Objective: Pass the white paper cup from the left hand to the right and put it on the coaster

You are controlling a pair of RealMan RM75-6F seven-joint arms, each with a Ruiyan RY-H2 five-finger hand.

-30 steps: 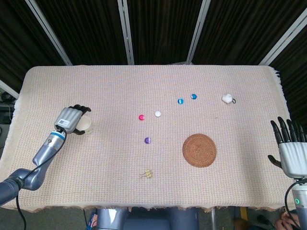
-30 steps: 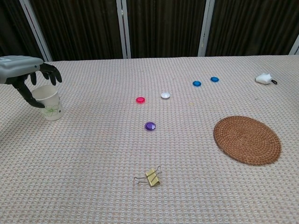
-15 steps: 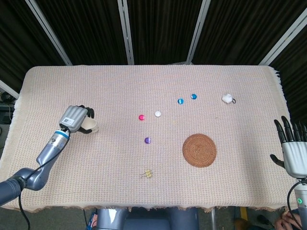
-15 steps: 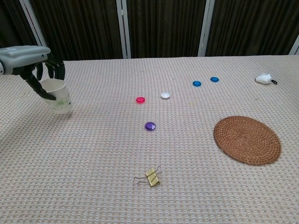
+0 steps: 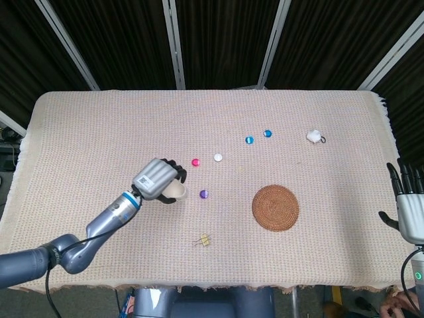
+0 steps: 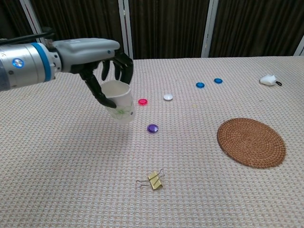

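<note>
Left hand (image 6: 107, 71) grips the white paper cup (image 6: 119, 102) from the side, dark fingers (image 6: 97, 92) wrapped around the wall; the cup hangs clear of the table (image 5: 99, 126), tilted a little, mouth up. A side grip like this leaves the lower wall free, likely so the other hand can take it from the side. In the head view the cup (image 5: 176, 191) sits just at 9 o'clock of the purple button (image 5: 203, 194), with the coaster (image 5: 275, 207) well apart at 3 o'clock. Right hand (image 5: 411, 205) waits off the table edge at far 3 o'clock, fingers spread and straight, holding nothing; the chest view does not show it. Judgement: carry phase, handover not yet made, the cup about midway across the cloth. Coaster lies bare, nothing on it. Scattered bits: red button (image 6: 142, 101), white button (image 6: 168, 97), two blue buttons (image 6: 200, 85), binder clip (image 6: 153, 180) at 6 o'clock of the cup, small white object (image 6: 269, 80) at far 2 o'clock. Risk: thin paper wall may crush or slip when the grip changes.
</note>
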